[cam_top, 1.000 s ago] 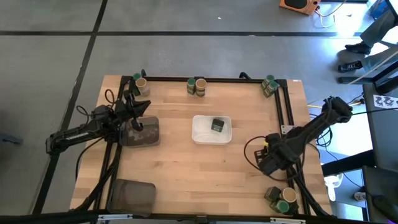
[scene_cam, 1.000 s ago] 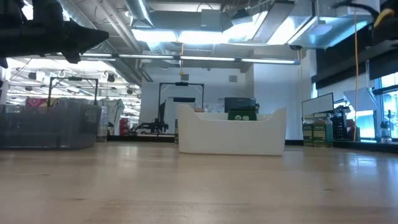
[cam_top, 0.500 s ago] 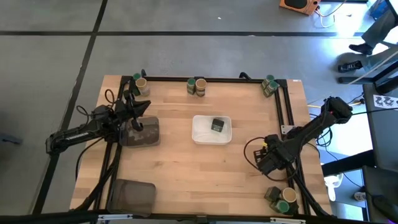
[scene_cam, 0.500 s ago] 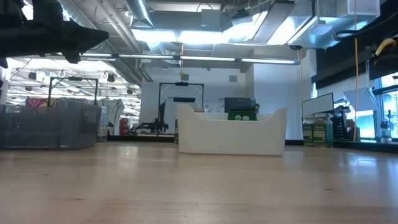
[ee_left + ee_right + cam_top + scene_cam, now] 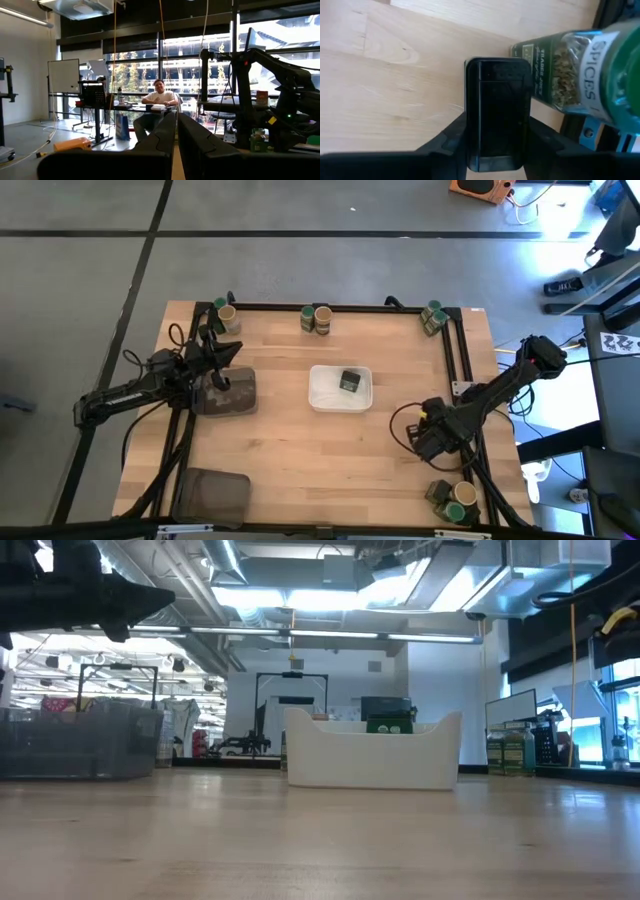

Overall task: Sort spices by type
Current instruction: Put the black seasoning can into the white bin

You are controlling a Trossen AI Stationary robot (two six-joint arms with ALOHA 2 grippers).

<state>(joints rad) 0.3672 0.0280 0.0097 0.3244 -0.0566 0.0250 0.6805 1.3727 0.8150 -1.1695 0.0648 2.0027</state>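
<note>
The dark squarish tin (image 5: 497, 112) is clamped between the right tool (image 5: 497, 137) fingers, which only the right wrist view shows up close, with a green-lidded jar (image 5: 580, 75) just beside it over the worktop (image 5: 395, 75). From overhead that tool (image 5: 432, 442) sits near the front right corner. Another tin (image 5: 350, 381) sits in the white tray (image 5: 322, 395). The left tool (image 5: 176, 145) is closed on nothing over a grey tray (image 5: 238, 392).

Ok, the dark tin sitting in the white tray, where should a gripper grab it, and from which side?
Come straight down from above: the walls of the white tray ring the dark tin, and in the low view only its top shows over the rim. Pinch two opposite flat sides of its squarish body, near the top; that is likely steadier than gripping across corners.
</note>
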